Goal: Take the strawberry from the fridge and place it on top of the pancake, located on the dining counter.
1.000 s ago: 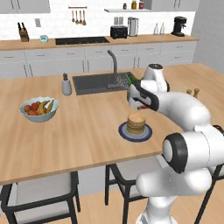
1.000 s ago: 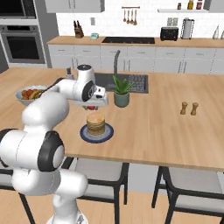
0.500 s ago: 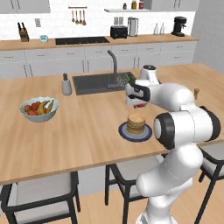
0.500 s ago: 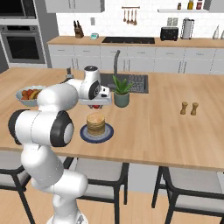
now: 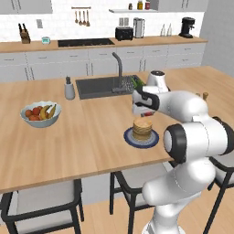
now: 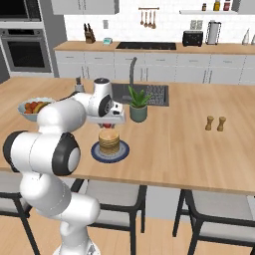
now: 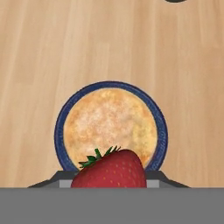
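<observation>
A: Where did you have the strawberry (image 7: 109, 168) at that moment?

B: It sat clamped between the fingertips of your gripper (image 7: 109, 183), jaws narrowed onto the fruit, leaves pointing toward the pancake (image 7: 110, 127). In the hand view the berry hung over the near rim of the blue plate (image 7: 59, 131), with the stack showing just beyond it.

A: And what had shifted over the last second?

B: Your arm had folded: the elbow rose higher while the gripper (image 5: 141, 109) stayed almost where it was, just behind and above the pancake (image 5: 142, 128). The grip itself hadn't changed.

A: So how far along were you?

B: I'd judge you nearly done; the fetching was finished and only the placing remained. You'd likely need to bring the hand a touch further over the middle of the stack, lower, then release.

A: Anything nearby to mind?

B: The potted plant (image 6: 138, 105) stood just beside the gripper (image 6: 110, 118), toward the sink (image 5: 98, 87); the fruit bowl (image 5: 41, 114) was well apart
</observation>
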